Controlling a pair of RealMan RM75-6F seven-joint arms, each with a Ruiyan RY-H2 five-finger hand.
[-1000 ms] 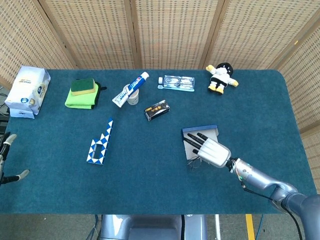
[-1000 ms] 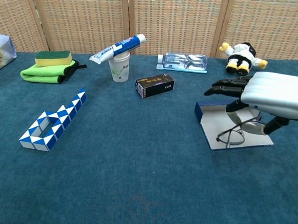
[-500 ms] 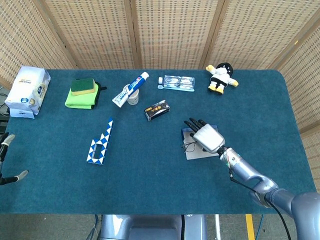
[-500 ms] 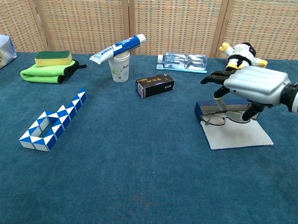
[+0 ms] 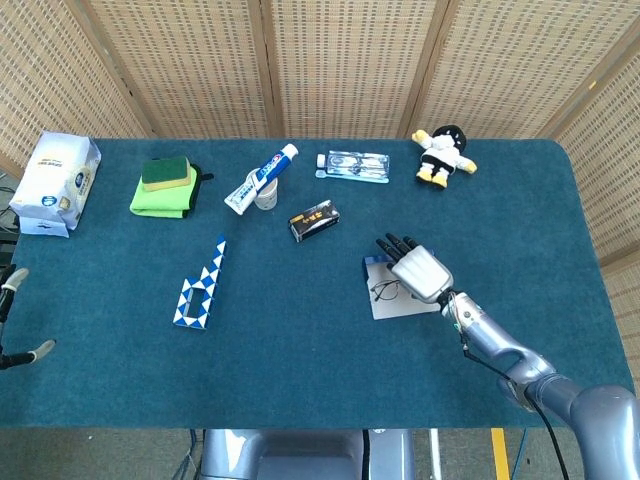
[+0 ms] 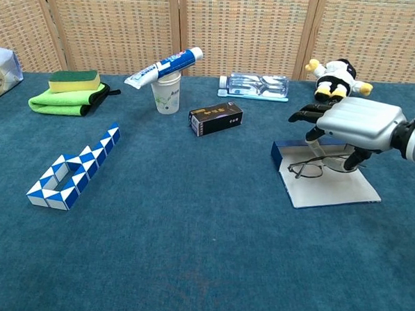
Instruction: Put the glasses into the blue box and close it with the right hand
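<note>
Blue felt covers the table (image 6: 188,266) right up to its near edge, and the whole front strip lies bare. On the near left sits a blue-and-white folding puzzle (image 6: 74,169), well apart from everything else. On the right, the blue box (image 6: 331,186) lies opened flat, its pale inner face up, with the glasses (image 6: 318,166) held just over it. The right hand (image 6: 352,125) hangs just over them, palm down, dark fingers (image 5: 393,243) spread forward; it has hold of the frame. Behind stand a small black carton (image 6: 216,118), a cup (image 6: 168,96) carrying a toothpaste tube (image 6: 163,67), a clear case (image 6: 256,85) and a plush toy (image 6: 335,79). Wicker screens (image 6: 235,31) close the back. At the table's left edge, the left hand (image 5: 15,315) barely shows.
</note>
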